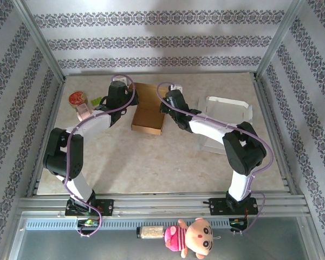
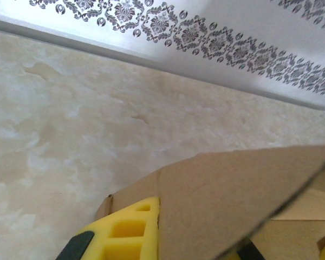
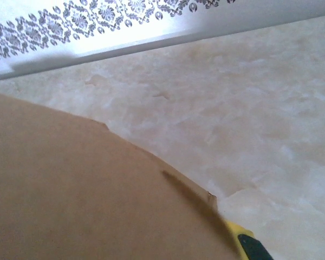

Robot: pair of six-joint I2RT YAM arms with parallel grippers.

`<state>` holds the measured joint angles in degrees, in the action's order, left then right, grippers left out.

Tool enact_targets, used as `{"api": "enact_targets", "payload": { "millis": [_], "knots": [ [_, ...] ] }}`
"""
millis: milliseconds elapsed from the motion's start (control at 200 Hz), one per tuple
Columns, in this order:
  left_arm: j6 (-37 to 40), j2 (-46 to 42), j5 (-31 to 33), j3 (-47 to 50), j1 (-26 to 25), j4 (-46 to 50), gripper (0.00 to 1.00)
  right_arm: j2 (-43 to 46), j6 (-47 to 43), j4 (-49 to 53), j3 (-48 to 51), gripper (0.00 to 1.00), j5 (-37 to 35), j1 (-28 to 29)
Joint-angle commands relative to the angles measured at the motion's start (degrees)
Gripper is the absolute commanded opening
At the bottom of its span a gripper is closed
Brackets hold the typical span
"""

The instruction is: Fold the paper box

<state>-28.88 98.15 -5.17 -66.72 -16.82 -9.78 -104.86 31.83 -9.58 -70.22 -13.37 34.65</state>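
From above, you had the marbled bench (image 1: 151, 162) ringed by patterned walls (image 1: 151, 38). The paper box (image 1: 148, 116) lay toward its far middle between the left gripper (image 1: 131, 102) and right gripper (image 1: 163, 105), with a clear plastic tray (image 1: 227, 114) to the right. At the left wrist, the left gripper was clamped on a brown flap of the box, and at the right wrist, the right gripper pinched another edge.

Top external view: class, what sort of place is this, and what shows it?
Probably a robot lab test cell: two white-and-black robot arms bolted to a marble-patterned table, metal-framed wallpapered walls around it, and a brown cardboard box.
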Motion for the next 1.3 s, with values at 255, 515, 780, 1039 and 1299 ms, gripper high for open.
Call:
{"api": "enact_targets", "payload": {
  "millis": [255, 515, 780, 1039, 1299],
  "knots": [
    [-4.95, -2.59, -1.96, 3.75, -0.31, -2.35, 0.0, -3.36, 13.06, 10.86, -8.31, 0.09, -3.15, -0.82],
    [-4.51, -4.19, -1.62, 5.3, -0.25, -2.3, 0.0, -4.95, 11.24, 9.45, -7.82, 0.09, -3.87, 0.27],
    [-6.43, -3.82, -4.2, 8.96, -0.31, -4.26, 0.0, -3.73, 4.73, 0.56, 2.09, 0.1, -7.37, 1.66],
    [-7.82, -6.05, -5.05, 13.88, -0.31, -4.52, 0.0, -1.89, 2.8, -0.26, 5.46, 0.11, -7.46, 1.9],
    [-8.77, -7.46, -7.82, 18.64, -0.25, -6.15, 0.01, -1.31, -0.17, -1.83, 8.73, 0.13, -11.87, 4.25]
  ]
}}
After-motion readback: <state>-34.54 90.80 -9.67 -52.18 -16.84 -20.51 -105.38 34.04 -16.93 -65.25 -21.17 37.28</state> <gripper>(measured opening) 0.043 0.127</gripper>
